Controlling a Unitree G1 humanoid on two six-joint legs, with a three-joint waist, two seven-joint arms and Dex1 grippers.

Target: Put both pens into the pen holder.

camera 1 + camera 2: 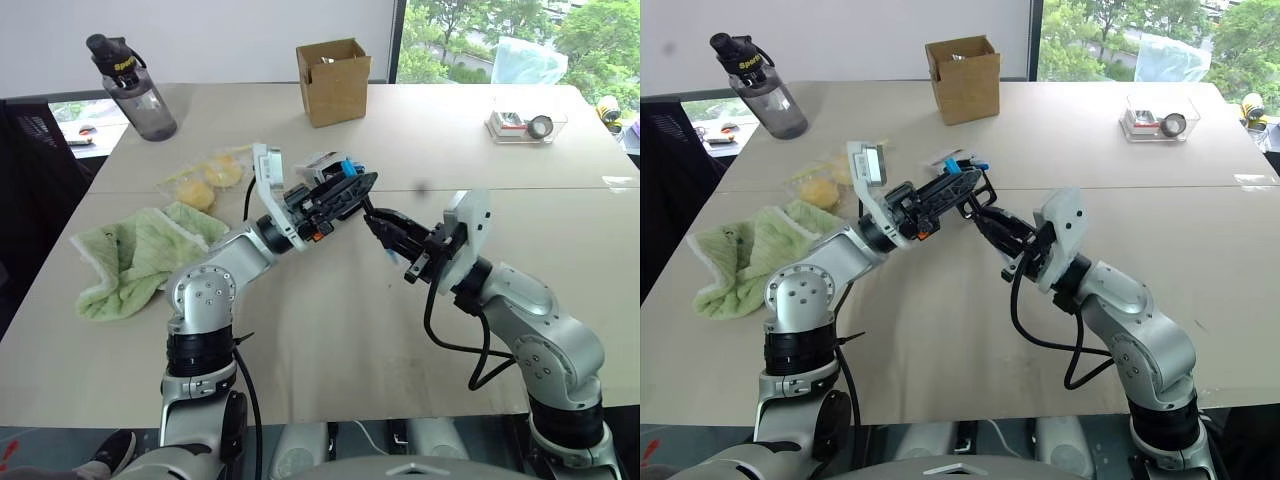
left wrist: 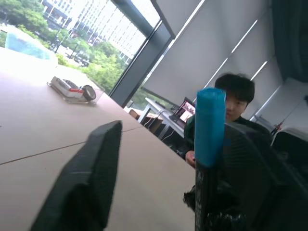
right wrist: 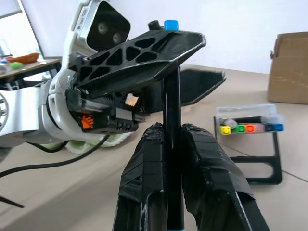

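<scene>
I have both arms raised over the table (image 1: 330, 330), in front of the cardboard box (image 1: 333, 80). My right end effector (image 3: 173, 132) is clamped fully on a black pen (image 3: 172, 159) whose blue cap (image 3: 171, 25) points up. My left end effector (image 1: 345, 192) brackets that pen's capped end; I cannot tell whether it grips. The pen holder (image 3: 250, 144) stands on the table between the end effectors and the box.

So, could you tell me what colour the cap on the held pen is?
Bright blue cap, clearest in the left wrist view.
</scene>
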